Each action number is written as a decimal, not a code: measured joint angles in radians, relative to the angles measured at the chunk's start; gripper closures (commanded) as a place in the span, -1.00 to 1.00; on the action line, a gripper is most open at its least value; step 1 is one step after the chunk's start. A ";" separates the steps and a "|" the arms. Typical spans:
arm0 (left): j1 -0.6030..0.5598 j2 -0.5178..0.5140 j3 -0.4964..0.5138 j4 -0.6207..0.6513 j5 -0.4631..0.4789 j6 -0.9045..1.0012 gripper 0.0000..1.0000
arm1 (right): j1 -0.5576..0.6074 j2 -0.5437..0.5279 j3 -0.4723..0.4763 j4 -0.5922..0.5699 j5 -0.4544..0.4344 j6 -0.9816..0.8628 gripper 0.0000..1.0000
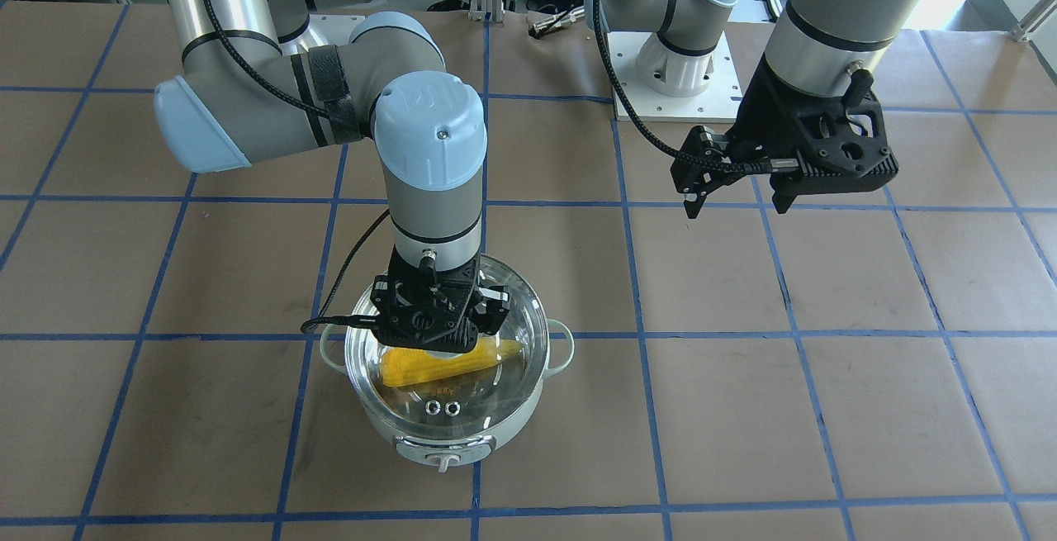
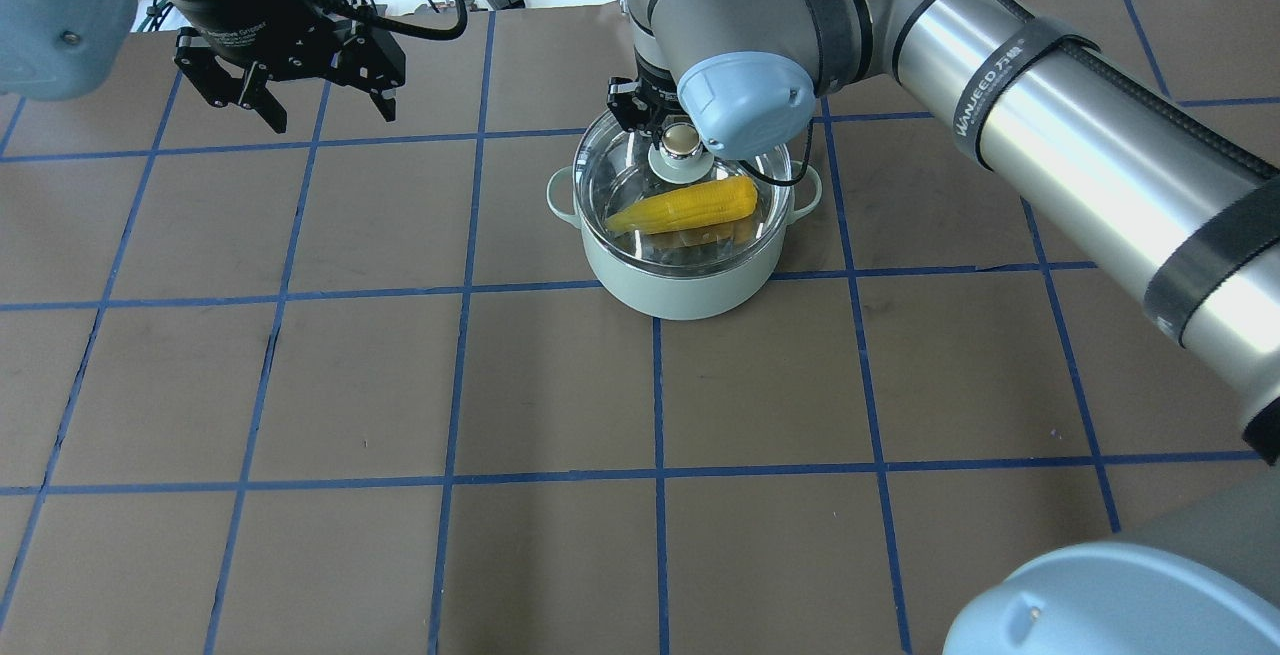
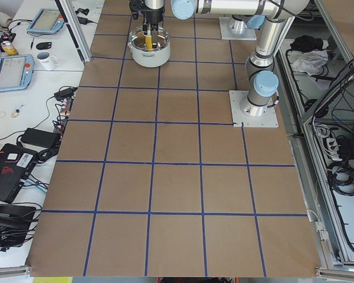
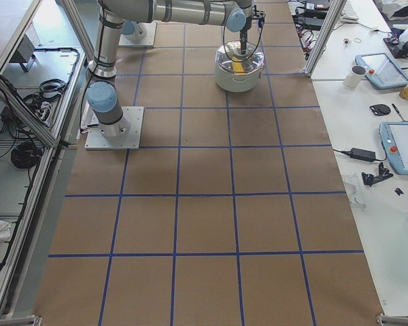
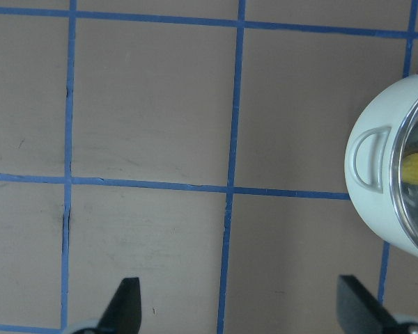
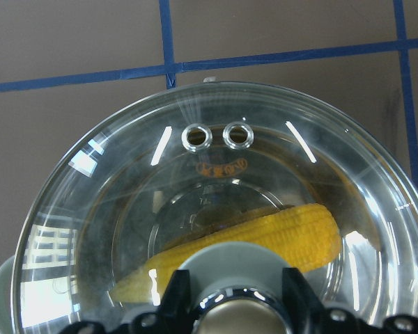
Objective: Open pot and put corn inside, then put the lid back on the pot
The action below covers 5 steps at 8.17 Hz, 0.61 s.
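Your right gripper (image 6: pixel 235 296) points straight down, its two fingers (image 6: pixel 177 299) tight against opposite sides of the knob (image 2: pixel 683 140) on the one lid (image 6: pixel 320 160). It looks clamped on that knob, though the wrist view cuts the contact off at its lower edge. Directly beneath the gripper, the glass dome sits level on the single pot (image 2: pixel 680 290) and closes it. Just below the fingers, through the glass, you can see one corn (image 6: pixel 292 233) lying flat on the steel floor. On the far side of the knob from the gripper body, count two vent holes (image 6: pixel 196 136) side by side. Two loop handles (image 5: pixel 357 167) stick out at either side of the pot, and one control knob (image 1: pixel 446 462) faces the operators' side. The right arm's wrist joint (image 2: pixel 745 100) hides part of the lid from the overhead camera. Well off to the side, your left gripper (image 1: pixel 737 204) hangs above the table (image 2: pixel 350 375) with its jaws spread wide, holding nothing. Blue tape lines (image 2: pixel 458 285) grid the brown paper under both.
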 measured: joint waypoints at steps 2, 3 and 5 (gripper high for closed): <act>0.000 -0.008 -0.001 -0.001 0.001 0.002 -1.00 | 0.000 0.000 0.009 -0.013 0.001 -0.002 0.94; 0.000 -0.008 -0.001 -0.001 0.001 0.002 -1.00 | 0.000 0.000 0.012 -0.015 0.001 -0.003 0.94; 0.000 -0.009 -0.001 -0.001 0.001 0.002 -1.00 | 0.000 -0.001 0.018 -0.015 0.001 -0.001 0.94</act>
